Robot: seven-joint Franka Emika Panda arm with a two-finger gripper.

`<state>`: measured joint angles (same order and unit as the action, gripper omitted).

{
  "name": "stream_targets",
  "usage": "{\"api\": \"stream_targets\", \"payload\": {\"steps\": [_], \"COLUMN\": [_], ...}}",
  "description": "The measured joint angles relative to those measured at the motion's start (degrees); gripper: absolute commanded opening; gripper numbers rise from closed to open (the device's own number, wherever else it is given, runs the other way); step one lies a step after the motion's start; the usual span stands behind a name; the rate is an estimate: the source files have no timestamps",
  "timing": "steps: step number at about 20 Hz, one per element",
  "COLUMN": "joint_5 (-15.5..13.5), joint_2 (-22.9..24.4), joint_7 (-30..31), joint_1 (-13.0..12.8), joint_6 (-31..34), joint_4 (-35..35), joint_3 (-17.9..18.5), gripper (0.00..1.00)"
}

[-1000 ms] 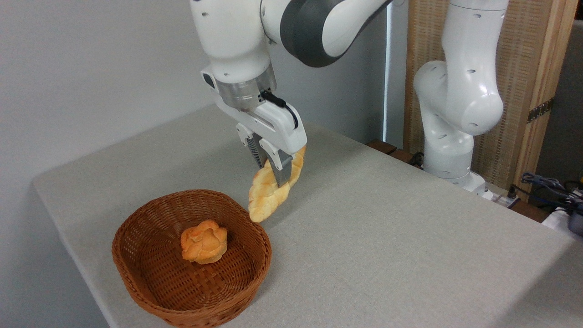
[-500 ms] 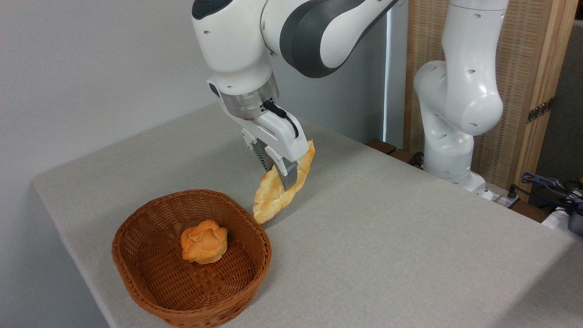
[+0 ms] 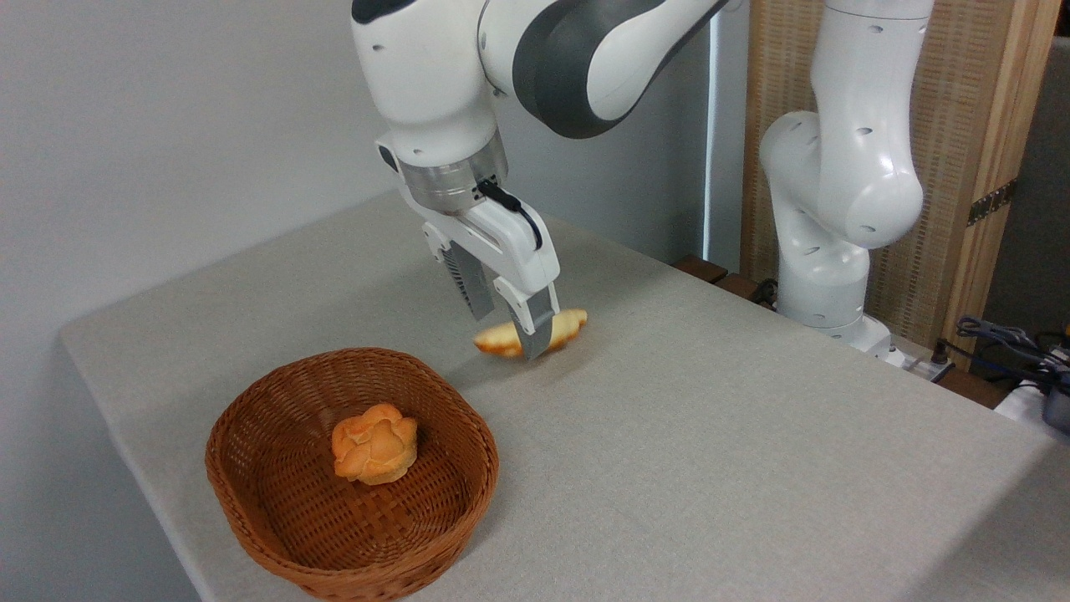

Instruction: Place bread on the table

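We see the bread (image 3: pixel 568 324) lying flat on the table (image 3: pixel 710 451), up and to the right of the basket (image 3: pixel 276 535) and well apart from its rim. Only the two ends of the pale golden loaf show, since the nearer finger of the gripper (image 3: pixel 506 322) stands in front of its middle. The gripper's two fingers are spread apart, one on each side of the loaf; the grey pad of the nearer one reaches down to about the loaf's level, the other finger ends a little higher and to the left. We cannot tell whether either finger touches the crust.

Above the gripper, the white arm (image 3: pixel 435 75) comes down from the top edge, tilted so the fingers point down and to the right, away from the basket. The basket itself, brown wicker, sits near the table's front-left edge and holds a small orange-brown bun (image 3: pixel 374 443) on its floor. Far right of the basket, the arm's base (image 3: pixel 823 276) stands behind the table's back edge.
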<state>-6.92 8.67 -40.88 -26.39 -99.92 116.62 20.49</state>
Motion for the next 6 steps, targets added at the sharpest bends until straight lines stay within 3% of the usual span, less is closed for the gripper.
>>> {"api": "stream_targets", "payload": {"steps": [6], "joint_5": [0.0], "joint_2": [0.1], "joint_7": [0.0], "joint_1": [0.5], "joint_6": [-9.7], "joint_4": [-3.3], "joint_3": [0.2], "gripper": [1.00]}}
